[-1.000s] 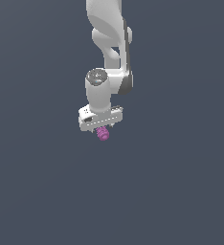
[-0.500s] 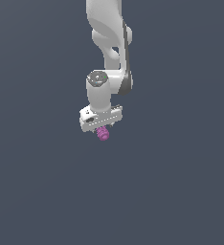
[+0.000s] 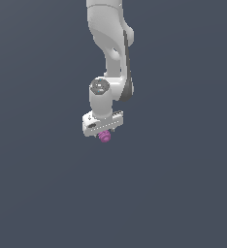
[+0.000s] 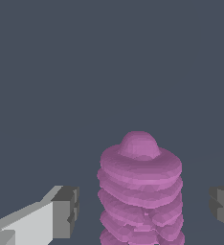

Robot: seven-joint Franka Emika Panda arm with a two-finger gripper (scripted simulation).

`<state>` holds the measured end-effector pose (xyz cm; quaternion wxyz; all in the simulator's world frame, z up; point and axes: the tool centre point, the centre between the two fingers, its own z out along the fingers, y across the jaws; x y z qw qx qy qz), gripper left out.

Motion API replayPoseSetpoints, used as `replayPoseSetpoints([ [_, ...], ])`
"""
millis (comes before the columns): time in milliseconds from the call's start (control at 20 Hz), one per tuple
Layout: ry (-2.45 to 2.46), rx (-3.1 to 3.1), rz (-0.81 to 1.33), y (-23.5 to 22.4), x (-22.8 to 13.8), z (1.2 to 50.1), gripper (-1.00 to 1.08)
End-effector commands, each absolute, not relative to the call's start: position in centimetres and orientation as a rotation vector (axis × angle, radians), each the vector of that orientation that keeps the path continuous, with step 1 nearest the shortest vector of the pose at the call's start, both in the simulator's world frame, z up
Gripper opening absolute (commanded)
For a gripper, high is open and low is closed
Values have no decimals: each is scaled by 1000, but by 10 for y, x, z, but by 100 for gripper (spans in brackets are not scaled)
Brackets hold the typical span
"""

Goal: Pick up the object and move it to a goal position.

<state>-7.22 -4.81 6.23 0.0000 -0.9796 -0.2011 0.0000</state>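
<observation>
The object (image 3: 104, 137) is a tiny magenta-purple ridged blob right under the white hand of my gripper (image 3: 104, 132) in the exterior view. In the wrist view the object (image 4: 140, 184) stands as a stack of rounded ridges with a domed top, between the two fingers of the gripper (image 4: 143, 210). One grey finger pad (image 4: 66, 212) and the other pad (image 4: 222, 206) stand on either side of it, each with a visible gap to it. The jaws are open and touch nothing.
The ground is a plain dark blue-grey surface (image 3: 183, 193) all around. The white arm (image 3: 110, 48) rises straight above the hand. No other objects or goal marker show.
The wrist and hand have come down a little toward the object. The object has stayed in place.
</observation>
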Motion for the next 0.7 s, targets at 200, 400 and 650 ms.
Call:
replayPoseSetpoints([
  [200, -634, -3077, 0, -48, -72, 42, 100],
  [400, -634, -3077, 0, -48, -72, 41, -100],
  [650, -634, -3077, 0, -48, -72, 41, -100],
])
